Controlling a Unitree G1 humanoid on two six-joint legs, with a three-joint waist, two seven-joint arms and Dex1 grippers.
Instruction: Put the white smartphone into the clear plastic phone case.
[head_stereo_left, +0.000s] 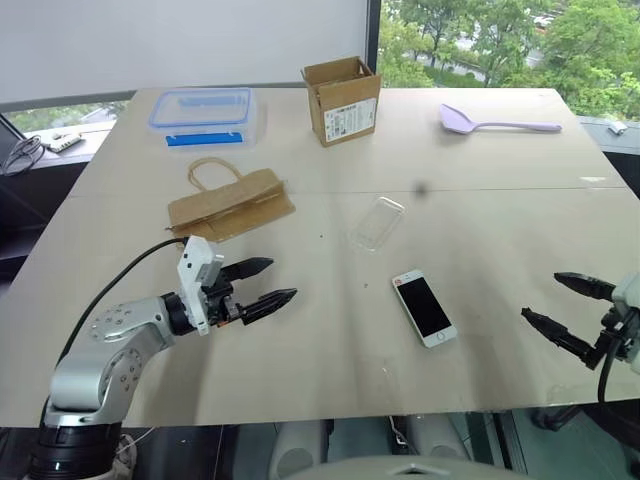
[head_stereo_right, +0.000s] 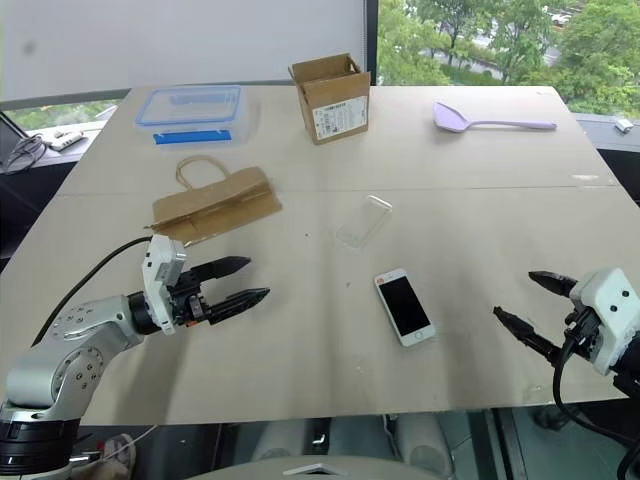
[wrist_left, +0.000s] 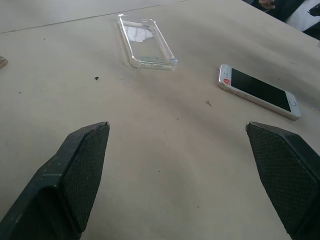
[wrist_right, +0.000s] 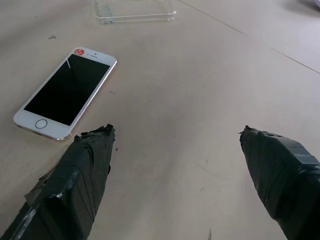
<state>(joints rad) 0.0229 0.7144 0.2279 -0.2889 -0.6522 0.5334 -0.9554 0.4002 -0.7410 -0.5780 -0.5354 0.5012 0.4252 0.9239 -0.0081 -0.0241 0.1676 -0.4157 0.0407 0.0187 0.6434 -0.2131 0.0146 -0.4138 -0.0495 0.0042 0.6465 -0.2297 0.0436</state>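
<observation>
Both grippers, left and right, spread wide and empty, white smartphone flat between them, clear plastic phone case just beyond: probably slick, rigid, best pinched across long edges.

White smartphone lay flat, screen up and dark, red sticker at its far end, home button at near end. Clear plastic phone case lay empty, open side up, just beyond, apart from it.
</observation>
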